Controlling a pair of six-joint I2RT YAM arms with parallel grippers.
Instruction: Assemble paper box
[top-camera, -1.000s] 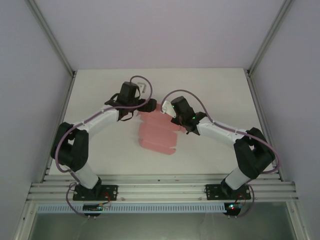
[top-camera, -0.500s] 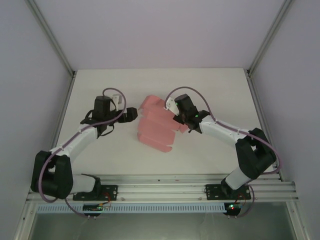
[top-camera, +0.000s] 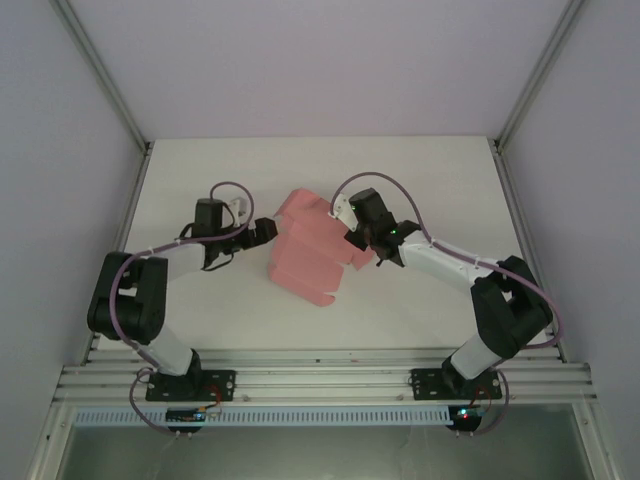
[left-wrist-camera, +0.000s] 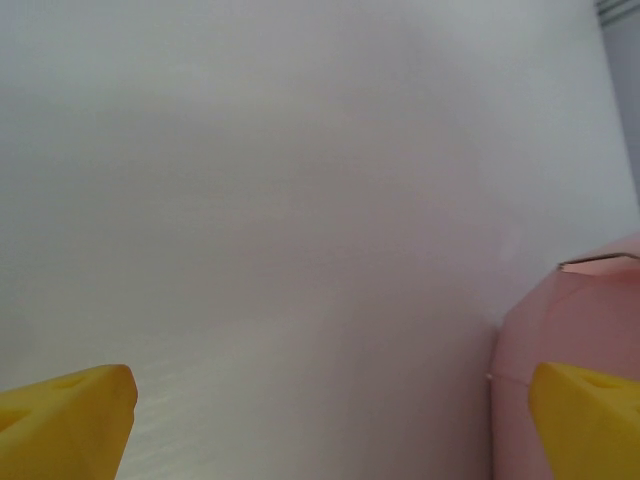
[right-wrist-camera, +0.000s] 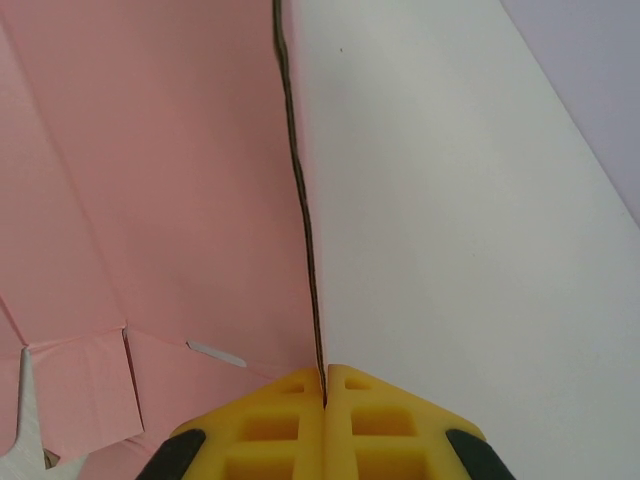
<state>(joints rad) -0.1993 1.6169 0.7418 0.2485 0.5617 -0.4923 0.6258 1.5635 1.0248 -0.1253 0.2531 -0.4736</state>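
Note:
The paper box (top-camera: 308, 252) is a pink die-cut card sheet near the table's middle, partly raised on its right side. My right gripper (top-camera: 353, 240) is shut on the sheet's right edge. In the right wrist view the yellow fingers (right-wrist-camera: 290, 420) pinch the thin card edge, and the pink panel (right-wrist-camera: 150, 200) stands up to their left with a small slot near the fold. My left gripper (top-camera: 268, 231) is open just left of the sheet. Its yellow fingertips (left-wrist-camera: 65, 420) stand wide apart with bare table between them, and the pink card (left-wrist-camera: 575, 320) is by the right fingertip.
The white table (top-camera: 430, 170) is walled by grey panels with metal posts at the back corners. An aluminium rail (top-camera: 320, 380) carrying both arm bases runs along the near edge.
My left gripper left the sheet's top-left corner and now sits low beside its left edge. The right gripper kept its grip, and the sheet shifted slightly left.

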